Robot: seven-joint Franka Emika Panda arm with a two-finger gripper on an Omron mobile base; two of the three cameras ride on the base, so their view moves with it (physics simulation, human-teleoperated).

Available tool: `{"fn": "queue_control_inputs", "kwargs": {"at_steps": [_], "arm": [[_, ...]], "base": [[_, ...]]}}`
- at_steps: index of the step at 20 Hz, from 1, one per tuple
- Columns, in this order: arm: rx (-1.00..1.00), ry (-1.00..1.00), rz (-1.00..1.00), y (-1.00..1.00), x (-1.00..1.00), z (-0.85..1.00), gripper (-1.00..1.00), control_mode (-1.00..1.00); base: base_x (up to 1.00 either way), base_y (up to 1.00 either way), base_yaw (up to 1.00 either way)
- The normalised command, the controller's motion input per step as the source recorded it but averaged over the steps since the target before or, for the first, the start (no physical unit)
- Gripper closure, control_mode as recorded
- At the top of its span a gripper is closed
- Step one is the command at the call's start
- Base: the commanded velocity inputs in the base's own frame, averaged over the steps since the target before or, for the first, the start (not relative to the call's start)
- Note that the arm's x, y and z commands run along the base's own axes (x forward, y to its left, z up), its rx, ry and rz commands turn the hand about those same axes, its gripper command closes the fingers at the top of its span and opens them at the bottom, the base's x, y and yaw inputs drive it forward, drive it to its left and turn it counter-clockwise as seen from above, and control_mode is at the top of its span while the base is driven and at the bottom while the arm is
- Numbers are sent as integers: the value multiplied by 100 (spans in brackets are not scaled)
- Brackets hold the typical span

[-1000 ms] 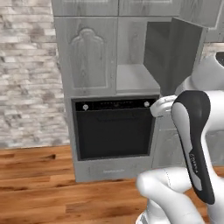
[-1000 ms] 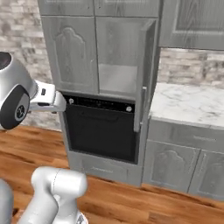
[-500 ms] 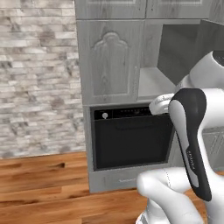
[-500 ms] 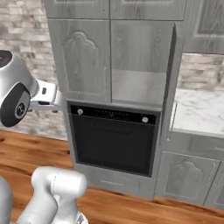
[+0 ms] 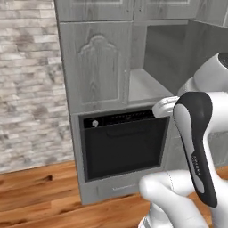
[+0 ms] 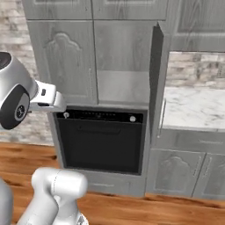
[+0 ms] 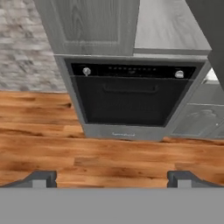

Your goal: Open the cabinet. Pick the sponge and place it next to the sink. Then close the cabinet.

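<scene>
Wooden floor (image 7: 109, 153) beneath black oven (image 6: 101, 140), cabinet (image 6: 70, 61) right door open, tool (image 7: 111, 177) spread wide.

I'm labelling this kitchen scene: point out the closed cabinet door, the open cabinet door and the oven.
closed cabinet door (image 6: 66, 61), right base view, on its raised arched panel
open cabinet door (image 6: 155, 83), right base view, on its inner face, seen nearly edge-on
oven (image 7: 129, 103), hand view, on the dark door front

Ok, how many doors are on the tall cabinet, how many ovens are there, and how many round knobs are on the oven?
Cabinet doors: 2, one shut and one swung open
Oven: 1
Oven knobs: 2
Total: 5
</scene>
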Motion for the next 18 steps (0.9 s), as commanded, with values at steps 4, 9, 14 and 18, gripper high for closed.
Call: {"fn": "queue_control_inputs", "kwargs": {"at_steps": [4,9,14,18], "arm": [[0,0,0,0,0,0,-100,100],[0,0,0,0,0,0,-100,100],[0,0,0,0,0,0,-100,100],[0,0,0,0,0,0,-100,100]], "base": [[35,2,-39],[29,52,-21],[35,18,3],[33,0,23]]}}
